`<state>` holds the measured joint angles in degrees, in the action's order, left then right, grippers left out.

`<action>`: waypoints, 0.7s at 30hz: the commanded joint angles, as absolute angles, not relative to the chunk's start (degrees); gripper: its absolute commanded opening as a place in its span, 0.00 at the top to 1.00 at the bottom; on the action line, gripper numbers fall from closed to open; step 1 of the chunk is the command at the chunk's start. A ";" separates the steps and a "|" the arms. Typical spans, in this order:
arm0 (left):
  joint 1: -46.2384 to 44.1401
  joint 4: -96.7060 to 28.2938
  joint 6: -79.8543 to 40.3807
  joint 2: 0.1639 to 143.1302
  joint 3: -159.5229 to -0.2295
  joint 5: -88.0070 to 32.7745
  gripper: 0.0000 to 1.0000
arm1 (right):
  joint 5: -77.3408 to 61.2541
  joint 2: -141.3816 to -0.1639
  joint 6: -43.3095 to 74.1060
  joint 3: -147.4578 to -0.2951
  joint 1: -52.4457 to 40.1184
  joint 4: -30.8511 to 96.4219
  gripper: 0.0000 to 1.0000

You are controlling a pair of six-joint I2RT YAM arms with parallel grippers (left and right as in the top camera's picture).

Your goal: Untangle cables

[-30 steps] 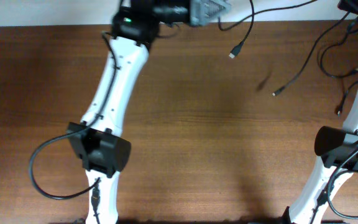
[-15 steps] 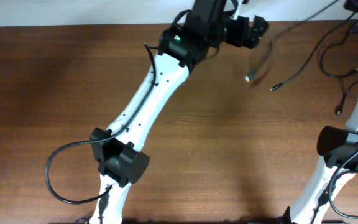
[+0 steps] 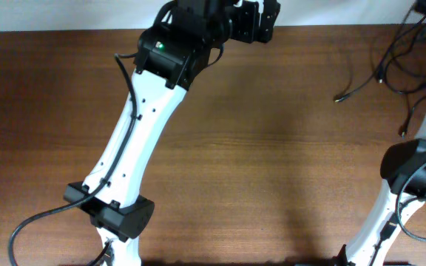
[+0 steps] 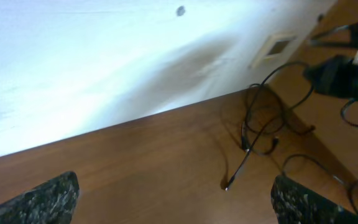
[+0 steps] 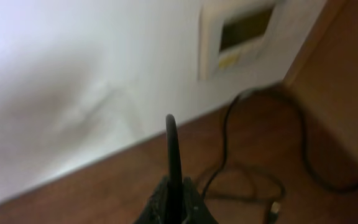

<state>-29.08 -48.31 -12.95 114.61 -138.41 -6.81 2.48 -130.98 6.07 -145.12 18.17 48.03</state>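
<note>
Cables are what I look at: thin black cables point(image 3: 381, 74) bunched in the upper right corner of the overhead view, on the brown wooden table point(image 3: 272, 148) near its far edge. They lie as a few loose, overlapping loops, and one strand runs out of the bunch toward the middle of the frame and ends in a small pale plug point(image 3: 338, 97) hanging above the wood. My left wrist camera shows the same tangle point(image 4: 247, 144) right of centre: slack curves crossing one another, with a single straight tail dropping toward the lower middle to a small tip point(image 4: 227, 185); how many separate cords there are I cannot tell. My left gripper point(image 4: 176, 202) stands as wide apart as it goes, its two dark speckled fingers point(image 4: 48, 199) at the bottom corners of that view, with nothing between them, well short of the tangle; from overhead it sits at the top centre point(image 3: 256, 22), by the white wall point(image 4: 73, 62). My right gripper point(image 5: 174, 202) is closed tight, and a thin black strand point(image 5: 173, 146) rises upright from between its tips, apparently one of the cables pinched there. Behind it more cord point(image 5: 227, 127) curves over the wood below a white rectangular wall plate point(image 5: 238, 37), the picture being blurred.
</note>
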 commanded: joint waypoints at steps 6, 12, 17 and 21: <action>-28.97 -55.27 -11.84 114.65 -138.56 -2.07 0.01 | 2.37 -127.02 6.09 -149.49 11.09 47.99 0.96; -28.91 -57.60 -11.81 115.31 -138.56 -2.02 0.01 | 2.11 -120.92 6.31 -154.32 9.10 51.53 0.96; -28.91 -59.44 -11.84 116.14 -138.56 0.27 0.01 | 2.15 -115.74 6.26 -155.59 7.14 51.00 0.96; -28.91 -59.44 -11.84 116.14 -138.56 0.25 0.01 | 2.15 -116.68 6.26 -154.85 7.14 52.56 0.96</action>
